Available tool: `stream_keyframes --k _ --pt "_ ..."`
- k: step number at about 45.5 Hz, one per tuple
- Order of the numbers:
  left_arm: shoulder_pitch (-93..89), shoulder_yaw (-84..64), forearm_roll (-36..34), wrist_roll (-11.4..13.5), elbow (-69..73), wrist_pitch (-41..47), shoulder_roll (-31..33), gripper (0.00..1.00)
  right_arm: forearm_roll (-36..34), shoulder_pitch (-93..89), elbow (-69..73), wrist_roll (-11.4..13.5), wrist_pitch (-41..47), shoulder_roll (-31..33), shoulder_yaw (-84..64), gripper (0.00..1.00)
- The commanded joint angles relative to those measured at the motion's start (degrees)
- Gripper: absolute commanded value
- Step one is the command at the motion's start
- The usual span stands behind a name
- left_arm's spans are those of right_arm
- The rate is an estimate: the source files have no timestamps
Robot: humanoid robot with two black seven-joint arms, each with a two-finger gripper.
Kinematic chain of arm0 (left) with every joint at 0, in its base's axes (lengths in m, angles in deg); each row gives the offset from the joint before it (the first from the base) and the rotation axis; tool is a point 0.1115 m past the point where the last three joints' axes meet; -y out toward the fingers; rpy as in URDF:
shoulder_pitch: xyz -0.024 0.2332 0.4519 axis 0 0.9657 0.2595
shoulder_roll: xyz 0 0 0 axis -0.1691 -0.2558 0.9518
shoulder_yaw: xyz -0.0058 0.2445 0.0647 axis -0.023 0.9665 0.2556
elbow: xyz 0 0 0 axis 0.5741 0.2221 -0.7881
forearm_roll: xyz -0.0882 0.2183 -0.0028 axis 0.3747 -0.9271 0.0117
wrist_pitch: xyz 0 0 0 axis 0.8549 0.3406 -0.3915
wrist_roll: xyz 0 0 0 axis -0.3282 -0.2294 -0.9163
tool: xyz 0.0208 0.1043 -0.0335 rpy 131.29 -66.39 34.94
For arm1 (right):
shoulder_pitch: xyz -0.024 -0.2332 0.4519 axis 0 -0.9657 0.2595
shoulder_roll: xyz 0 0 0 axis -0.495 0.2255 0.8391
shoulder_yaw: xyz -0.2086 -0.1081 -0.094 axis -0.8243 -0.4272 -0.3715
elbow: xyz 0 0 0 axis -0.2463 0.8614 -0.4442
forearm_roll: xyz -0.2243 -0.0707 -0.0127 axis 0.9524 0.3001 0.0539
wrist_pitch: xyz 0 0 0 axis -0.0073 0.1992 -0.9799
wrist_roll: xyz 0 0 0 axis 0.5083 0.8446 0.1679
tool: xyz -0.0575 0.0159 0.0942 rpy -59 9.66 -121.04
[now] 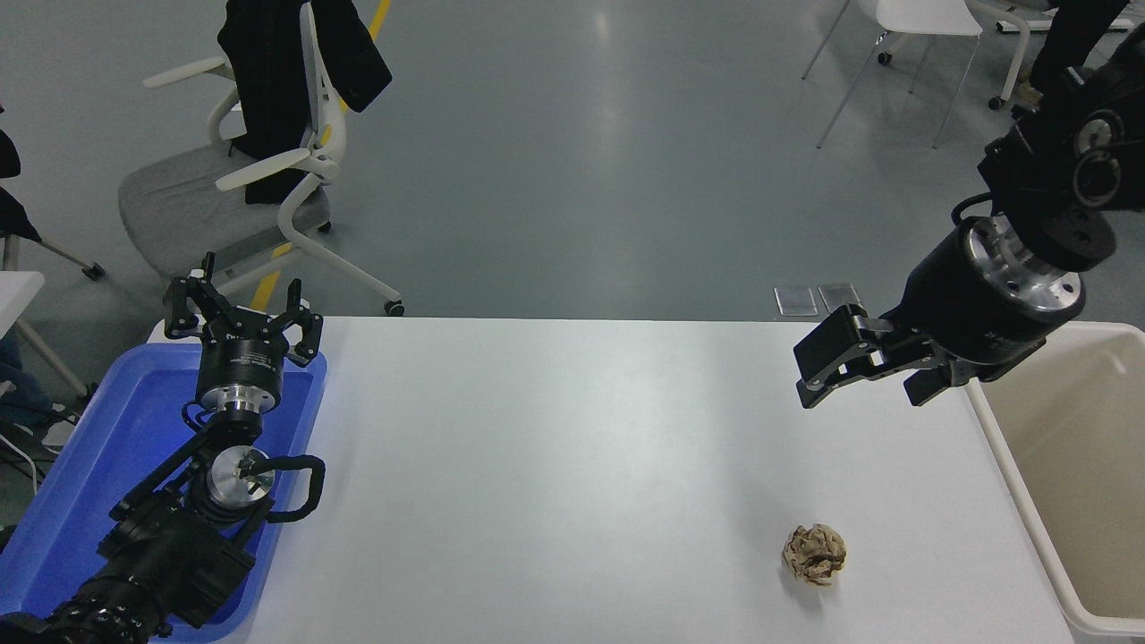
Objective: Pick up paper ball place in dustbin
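The paper ball [815, 555], a tan-brown crumpled wad, lies on the white table [555, 465] near the front right. The dustbin [1029, 501], cream with a thick rim and beige inside, stands at the table's right edge. My right gripper [809, 376] hangs above the table's right side, well behind and above the ball, left of the dustbin; its fingers are spread and hold nothing. My left gripper [241, 313] is parked open over the blue tray at the lower left.
A blue plastic tray [80, 501] sits at the table's left end under the left arm. Beyond the table stand an office chair [259, 179] with a dark coat and white chairs [912, 27] at the top right.
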Motion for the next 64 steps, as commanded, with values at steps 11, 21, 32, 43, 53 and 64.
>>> stream_keyframes --k 11,21,32,43,53,64 --pt "-0.08 0.00 0.00 0.07 0.02 0.09 0.09 0.99 0.14 -0.56 -0.23 0.00 -1.26 0.74 -0.13 1.00" --pt "0.00 0.00 0.00 0.07 -0.07 0.00 0.09 0.99 0.41 -5.47 -0.40 0.00 -5.56 0.12 0.57 1.00" --pt "0.00 0.00 0.00 0.16 0.02 0.00 0.09 0.99 0.67 -14.17 -0.32 -0.09 -14.97 -1.20 2.42 1.00" --pt "0.00 0.00 0.00 0.16 -0.07 0.00 0.09 0.99 4.97 -28.06 -1.54 -0.09 -23.67 -1.02 5.93 1.00" --pt "0.00 0.00 0.00 0.07 -0.07 0.00 0.09 0.99 8.76 -41.06 -5.23 -0.09 -32.10 -0.67 7.60 1.00" --pt "0.00 0.00 0.00 0.07 -0.07 0.00 0.09 0.99 11.92 -51.61 -12.35 0.00 -38.52 -1.29 7.69 1.00"
